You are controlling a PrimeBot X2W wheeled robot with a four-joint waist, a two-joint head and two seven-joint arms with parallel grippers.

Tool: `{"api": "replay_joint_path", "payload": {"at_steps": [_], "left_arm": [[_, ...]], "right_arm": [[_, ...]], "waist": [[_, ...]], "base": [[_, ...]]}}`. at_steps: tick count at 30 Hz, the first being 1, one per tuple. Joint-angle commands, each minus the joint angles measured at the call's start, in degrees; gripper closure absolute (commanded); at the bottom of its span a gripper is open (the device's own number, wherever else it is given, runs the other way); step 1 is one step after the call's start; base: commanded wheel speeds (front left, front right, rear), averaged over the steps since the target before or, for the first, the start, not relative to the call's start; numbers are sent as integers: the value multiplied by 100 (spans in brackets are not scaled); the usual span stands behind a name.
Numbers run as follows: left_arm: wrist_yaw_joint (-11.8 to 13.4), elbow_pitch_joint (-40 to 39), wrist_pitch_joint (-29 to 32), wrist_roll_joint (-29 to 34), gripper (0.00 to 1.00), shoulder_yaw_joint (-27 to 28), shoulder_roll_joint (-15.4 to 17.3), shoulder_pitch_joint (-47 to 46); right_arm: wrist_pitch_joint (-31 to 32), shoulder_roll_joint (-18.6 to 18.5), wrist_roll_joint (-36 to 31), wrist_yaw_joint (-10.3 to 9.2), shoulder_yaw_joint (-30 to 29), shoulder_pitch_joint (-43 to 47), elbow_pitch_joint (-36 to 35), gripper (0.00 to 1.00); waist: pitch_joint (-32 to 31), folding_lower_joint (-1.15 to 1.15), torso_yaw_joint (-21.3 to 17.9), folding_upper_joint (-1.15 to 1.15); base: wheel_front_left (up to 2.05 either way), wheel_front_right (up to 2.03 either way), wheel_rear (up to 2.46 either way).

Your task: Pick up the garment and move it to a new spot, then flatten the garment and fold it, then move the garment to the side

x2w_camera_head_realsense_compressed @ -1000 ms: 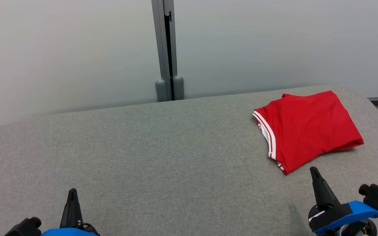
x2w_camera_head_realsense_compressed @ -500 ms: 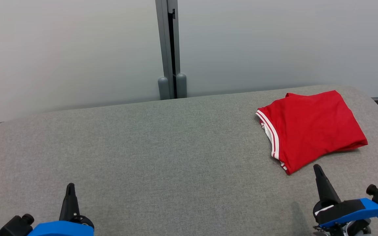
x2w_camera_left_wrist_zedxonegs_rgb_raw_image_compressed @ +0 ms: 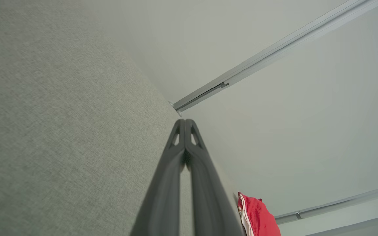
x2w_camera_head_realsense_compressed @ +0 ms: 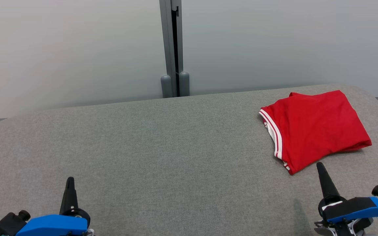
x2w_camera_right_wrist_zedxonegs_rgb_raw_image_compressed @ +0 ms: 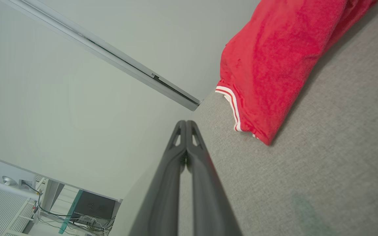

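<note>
Red garment [x2w_camera_head_realsense_compressed: 313, 126] lay folded at the right of the grey fabric table [x2w_camera_head_realsense_compressed: 176, 147]; left gripper [x2w_camera_head_realsense_compressed: 70, 180] and right gripper [x2w_camera_head_realsense_compressed: 320, 165] were empty, fingers pressed together.

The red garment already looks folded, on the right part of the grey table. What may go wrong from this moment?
1. The right hand, shut, points at the near corner of the garment. If it goes forward, it might push that corner and spoil the fold.
2. The garment lies close to the far right corner of the table. A push outward might slide part of it over the edge.
</note>
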Motion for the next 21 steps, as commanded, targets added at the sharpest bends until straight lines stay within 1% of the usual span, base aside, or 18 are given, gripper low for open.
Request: {"api": "replay_joint_path", "payload": {"at_steps": [1, 21], "left_arm": [[-39, -80, 38, -163, 100, 33, 38, -179], [-55, -128, 336, -1244, 100, 86, 42, -320]], "right_arm": [[45, 10, 163, 2, -60, -121, -98, 100], [342, 139, 1134, 2, -286, -132, -217, 100]], "waist": [[5, 0, 8, 0], [64, 0, 97, 0]], "base": [[0, 0, 0], [0, 0, 0]]}}
